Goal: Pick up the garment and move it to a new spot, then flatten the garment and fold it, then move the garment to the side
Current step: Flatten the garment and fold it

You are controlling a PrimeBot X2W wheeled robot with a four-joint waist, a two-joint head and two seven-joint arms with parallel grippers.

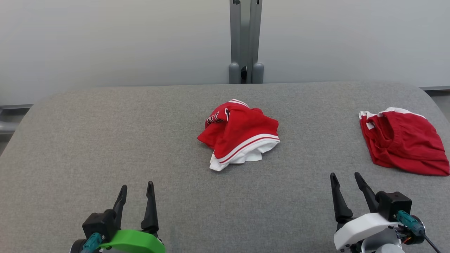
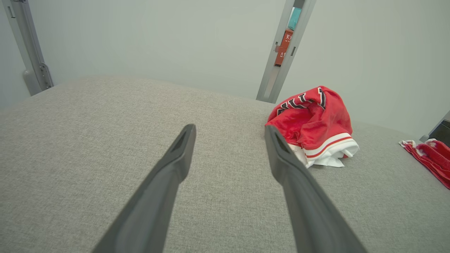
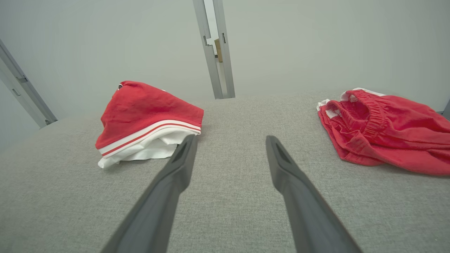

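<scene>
Left end effector (image 1: 137, 184) and right end effector (image 1: 344, 174) gape empty; red-white garment (image 1: 239, 135) lies crumpled.

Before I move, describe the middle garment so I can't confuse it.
On the grey table, look at the centre, in front of the metal post. The crumpled red garment is heaped there. Unlike the flatter red shorts at the right, it shows a white striped hem and black lettering.

Green shell (image 1: 135, 240) on left gripper (image 1: 137, 185); white shell (image 1: 362, 226) on right gripper (image 1: 344, 174); dark tapered fingers (image 1: 150, 207); teal plugs (image 1: 92, 242).
</scene>
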